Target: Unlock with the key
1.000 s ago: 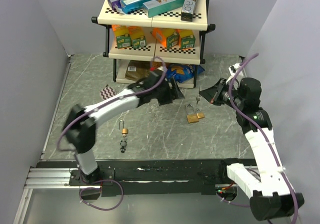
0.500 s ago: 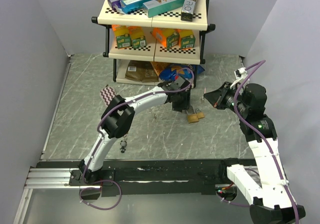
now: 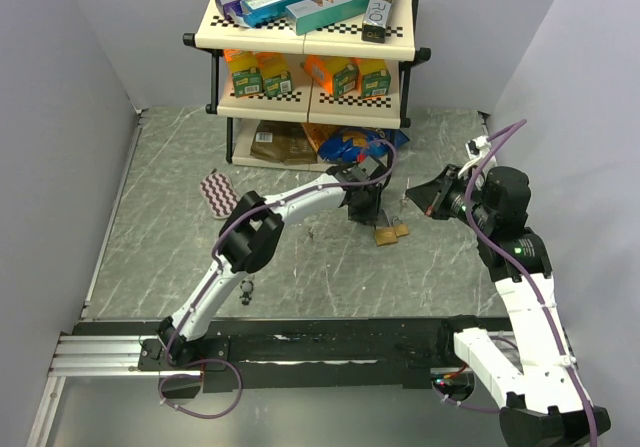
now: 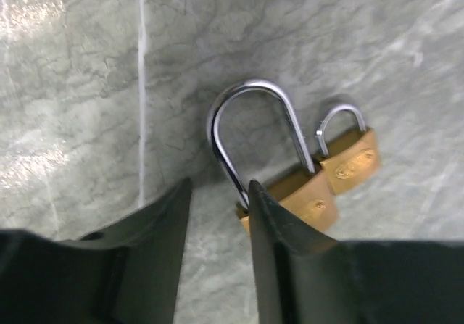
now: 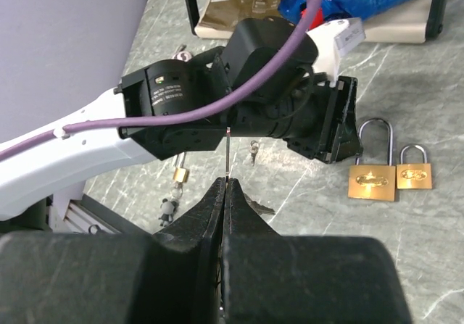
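**A:** Where are you in the job right now?

**B:** You are getting ready. Your right gripper (image 5: 226, 186) has its jaws pressed together on a thin bit of metal that pokes up from the tips. I think that is the key (image 5: 228, 154). It is up in the air, not in any lock yet.

**A:** And the lock?

**B:** The big padlock (image 4: 310, 199) lies flat on the table (image 4: 72, 85), and a small padlock (image 4: 349, 163) touches its side. Both loops look shut. Your left gripper (image 4: 219, 193) is right down over the big one. Its jaws are apart. One leg of the silver loop sits in the gap, just by the finger on the right of the wrist picture. I think nothing is squeezed yet.

**A:** So what comes next?

**B:** I think you need to pinch the big padlock so it can't slide. Then bring the key to the hole in its bottom, lined up straight.

**A:** Can you see that hole?

**B:** No. The bottom of the lock is hidden behind your left finger, and from above only its edge shows. The key shows only edge-on, so I can't make out its teeth. I also can't tell which padlock this key fits.
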You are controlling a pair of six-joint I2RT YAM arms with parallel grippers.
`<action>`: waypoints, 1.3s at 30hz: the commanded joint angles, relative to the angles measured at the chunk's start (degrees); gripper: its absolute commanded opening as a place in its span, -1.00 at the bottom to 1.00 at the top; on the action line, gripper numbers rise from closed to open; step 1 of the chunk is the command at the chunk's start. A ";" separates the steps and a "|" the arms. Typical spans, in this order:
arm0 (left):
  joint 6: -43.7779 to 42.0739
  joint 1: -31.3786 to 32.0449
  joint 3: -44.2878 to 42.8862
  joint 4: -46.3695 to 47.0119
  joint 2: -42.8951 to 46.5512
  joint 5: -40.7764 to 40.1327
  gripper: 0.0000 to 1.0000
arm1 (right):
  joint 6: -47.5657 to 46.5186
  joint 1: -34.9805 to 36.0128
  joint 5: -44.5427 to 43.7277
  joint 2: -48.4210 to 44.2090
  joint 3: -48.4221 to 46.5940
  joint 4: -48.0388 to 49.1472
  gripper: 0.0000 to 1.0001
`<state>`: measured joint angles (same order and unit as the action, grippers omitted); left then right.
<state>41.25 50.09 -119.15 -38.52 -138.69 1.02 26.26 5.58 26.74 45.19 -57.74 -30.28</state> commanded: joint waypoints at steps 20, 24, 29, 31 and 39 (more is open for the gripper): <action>-17.78 1.78 12.96 -0.16 2.01 -5.50 -0.67 | 2.13 -0.05 2.79 1.04 0.61 1.89 -1.00; -19.46 -0.16 19.13 2.05 7.02 -6.64 -0.69 | 2.13 -0.14 2.96 1.30 0.69 2.07 -1.00; -21.65 -3.49 23.00 1.61 11.25 -10.86 -0.70 | 2.22 -0.14 3.23 2.01 0.78 2.25 -1.00; -21.92 -4.55 24.05 1.52 11.95 -11.56 -0.70 | 2.30 -0.05 3.32 2.10 0.78 2.42 -1.00; -21.14 -6.32 23.19 2.05 15.20 -9.81 -0.38 | 1.78 -0.05 3.14 2.97 -0.01 1.81 -1.00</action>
<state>20.80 43.88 -96.09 -32.29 -125.29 -7.90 27.62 5.58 29.43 47.86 -57.60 -30.06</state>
